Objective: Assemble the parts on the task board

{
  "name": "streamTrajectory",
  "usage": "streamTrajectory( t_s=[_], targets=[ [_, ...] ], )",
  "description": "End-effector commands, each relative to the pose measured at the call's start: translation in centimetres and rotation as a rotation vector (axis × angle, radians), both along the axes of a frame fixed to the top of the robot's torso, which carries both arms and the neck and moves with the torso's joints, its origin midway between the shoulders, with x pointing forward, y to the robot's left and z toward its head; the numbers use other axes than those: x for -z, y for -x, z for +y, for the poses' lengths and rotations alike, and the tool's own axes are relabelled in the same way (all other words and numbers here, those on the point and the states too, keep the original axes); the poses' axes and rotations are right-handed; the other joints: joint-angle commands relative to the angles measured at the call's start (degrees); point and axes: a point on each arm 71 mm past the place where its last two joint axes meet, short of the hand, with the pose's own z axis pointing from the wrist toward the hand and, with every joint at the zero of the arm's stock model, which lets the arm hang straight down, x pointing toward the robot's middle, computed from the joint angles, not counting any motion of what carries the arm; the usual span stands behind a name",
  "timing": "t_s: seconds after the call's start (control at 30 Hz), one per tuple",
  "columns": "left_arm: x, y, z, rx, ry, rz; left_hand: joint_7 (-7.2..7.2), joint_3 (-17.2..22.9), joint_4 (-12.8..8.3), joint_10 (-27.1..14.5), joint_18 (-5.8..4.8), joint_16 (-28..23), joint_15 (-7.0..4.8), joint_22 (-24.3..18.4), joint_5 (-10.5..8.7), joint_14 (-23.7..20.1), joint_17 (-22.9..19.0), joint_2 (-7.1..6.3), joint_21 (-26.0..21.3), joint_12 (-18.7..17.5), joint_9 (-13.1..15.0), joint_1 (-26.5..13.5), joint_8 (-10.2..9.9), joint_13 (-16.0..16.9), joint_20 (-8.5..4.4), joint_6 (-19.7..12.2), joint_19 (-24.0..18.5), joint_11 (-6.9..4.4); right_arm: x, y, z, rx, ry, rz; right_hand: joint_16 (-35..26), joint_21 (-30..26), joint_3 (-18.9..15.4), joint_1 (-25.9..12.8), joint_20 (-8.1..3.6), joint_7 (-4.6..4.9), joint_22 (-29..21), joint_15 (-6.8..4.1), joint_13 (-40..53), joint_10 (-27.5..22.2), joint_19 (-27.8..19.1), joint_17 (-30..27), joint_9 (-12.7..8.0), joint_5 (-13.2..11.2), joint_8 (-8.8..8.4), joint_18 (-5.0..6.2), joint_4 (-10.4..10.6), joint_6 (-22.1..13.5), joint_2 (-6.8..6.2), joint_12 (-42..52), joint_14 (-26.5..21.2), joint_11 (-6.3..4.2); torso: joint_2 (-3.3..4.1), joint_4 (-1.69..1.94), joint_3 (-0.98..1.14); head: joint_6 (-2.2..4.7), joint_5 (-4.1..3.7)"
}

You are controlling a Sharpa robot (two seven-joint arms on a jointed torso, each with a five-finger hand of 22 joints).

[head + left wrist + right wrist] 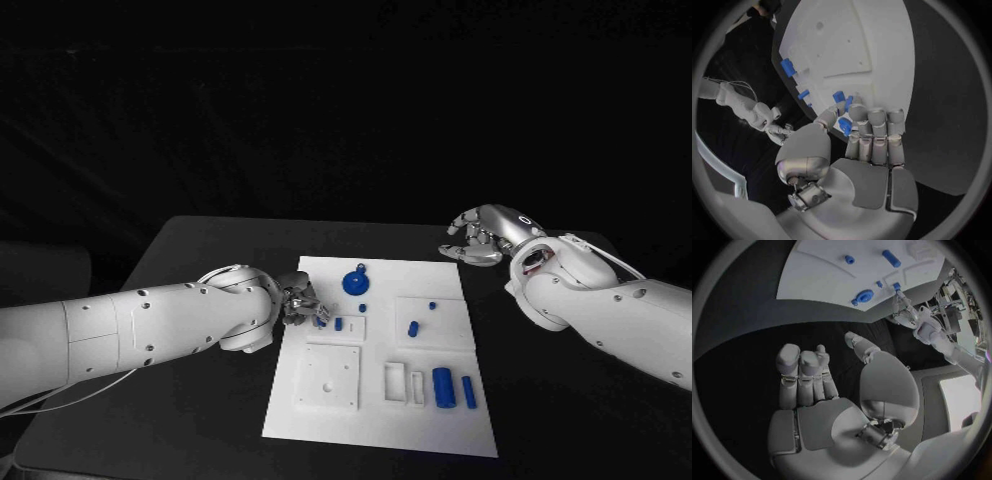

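1. The task board (378, 400) is a white plate that lies flat in the middle of the black table (188, 250).
2. The left hand (299, 303) sits over the left edge of the board, about halfway along it.
3. In the left wrist view, its fingers (877, 131) are curled in, and the thumb and a finger pinch a small blue part (844, 125).
4. Just beside that hand, a short blue peg (339, 323) stands on the board.
5. A round blue piece with a little tip (356, 283) lies near the far end of the board, in the middle.
6. A tiny blue bit (362, 307) lies just below the round one.
7. Another small blue piece (413, 327) lies on the right half of the board, and a smaller blue dot (431, 302) is near it.
8. Two blue rods lie side by side near the front right corner: a thick one (443, 387) and a thin one (467, 391).
9. A raised white square block (329, 377) sits on the front left part of the board.
10. The right hand (483, 237) hangs over the black table, just past the far right corner of the board, and it is not touching the board.
11. In the right wrist view, its fingers (803, 371) are bent inward a little with gaps between them, and there is nothing in them.
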Motion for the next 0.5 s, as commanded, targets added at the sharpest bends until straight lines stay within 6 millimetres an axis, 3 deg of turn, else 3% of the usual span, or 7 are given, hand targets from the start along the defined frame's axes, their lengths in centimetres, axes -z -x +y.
streamTrajectory(
  t_s=[0.03, 0.5],
  targets=[
    [0.10, -0.04, -0.07, 0.008, -0.018, -0.020, -3.93, 0.35, -0.09, 2.43, 1.08, 0.28, -1.86, 1.13, 0.38, 1.41, 0.10, 0.69, 0.22, 0.33, 0.15, 0.06, 3.64, 0.08, -6.00, 3.86, 0.30, -2.94, 0.04, 0.03, 0.09, -0.012, 0.007, 0.006, -0.19, -0.40, -0.05, 0.49, -0.55, 0.61, 0.43, 0.11, -0.06, -0.21, -0.03, 0.10, 0.07, 0.31, 0.34, 7.68, 0.23, -0.10, 0.02, 0.21, 0.33, -0.08, 0.01, 0.03, 0.00, -0.07, -0.05],
    [0.81, 0.10, 0.07, 0.009, -0.034, -0.032, -3.95, 0.40, -0.08, 2.35, 1.10, 0.43, -1.89, 1.14, 0.42, 1.39, 0.15, 0.69, 0.39, 0.53, 0.20, 0.01, 3.85, 0.14, -6.05, 3.74, 0.29, -2.96, 0.05, 0.03, -0.05, -0.010, 0.008, 0.006, -0.21, -0.41, -0.07, 0.54, -0.54, 0.61, 0.45, 0.11, -0.09, -0.23, -0.03, 0.12, 0.07, 0.33, 0.34, 7.68, 0.29, -0.10, 0.03, 0.23, 0.33, -0.08, 0.00, 0.04, -0.01, -0.25, 0.05]
  ],
)
